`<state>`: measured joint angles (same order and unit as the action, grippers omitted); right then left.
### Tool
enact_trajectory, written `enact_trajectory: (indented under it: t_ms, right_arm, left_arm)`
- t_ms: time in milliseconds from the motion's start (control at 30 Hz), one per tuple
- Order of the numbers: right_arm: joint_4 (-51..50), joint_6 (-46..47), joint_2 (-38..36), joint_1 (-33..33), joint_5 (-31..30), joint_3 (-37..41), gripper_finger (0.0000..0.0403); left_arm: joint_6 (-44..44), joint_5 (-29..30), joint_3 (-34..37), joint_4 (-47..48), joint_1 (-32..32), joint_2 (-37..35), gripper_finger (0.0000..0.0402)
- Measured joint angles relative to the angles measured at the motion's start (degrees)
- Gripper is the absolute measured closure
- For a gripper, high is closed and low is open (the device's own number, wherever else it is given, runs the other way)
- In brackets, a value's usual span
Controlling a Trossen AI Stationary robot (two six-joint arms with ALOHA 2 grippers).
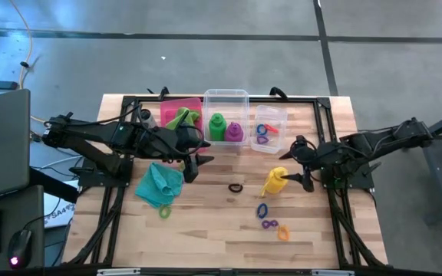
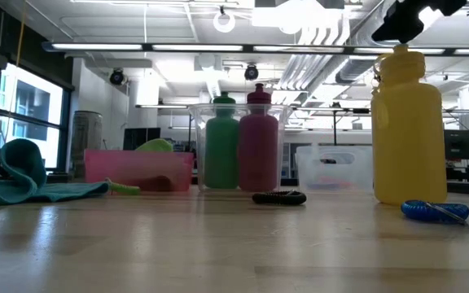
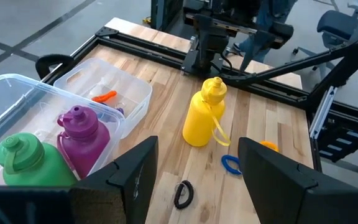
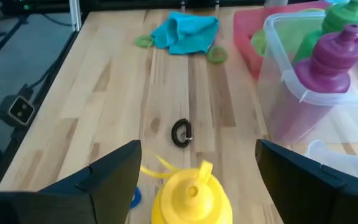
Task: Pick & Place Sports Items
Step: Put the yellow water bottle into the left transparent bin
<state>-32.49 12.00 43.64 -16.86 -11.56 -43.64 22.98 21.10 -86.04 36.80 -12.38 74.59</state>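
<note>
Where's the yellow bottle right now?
In the high view the yellow bottle stands upright on the bare table on the right side, in front of the small clear bin, with the open right hand just beside it.

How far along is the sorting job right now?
Done: green bottle and purple bottle stand in the middle bin, the lime cloth lies in the pink bin, a few rings in the small bin. In hand: right pincer, open, at the yellow bottle. Left: teal cloth and loose rings on the table.
</note>
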Motion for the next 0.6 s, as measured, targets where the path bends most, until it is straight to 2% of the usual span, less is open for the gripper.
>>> enact_trajectory:
  t_ms: [267,600]
  right_arm:
    - [-1.24,0.23,0.14,-1.64,0.01,0.00,0.0096]
    - [-3.61,-0.20,4.49,-1.64,-0.04,0.00,0.0096]
  left_arm:
    - [0.00,0.05,0.00,0.00,0.00,0.00,0.0186]
    - [0.00,0.15,0.02,0.00,0.00,0.00,0.0186]
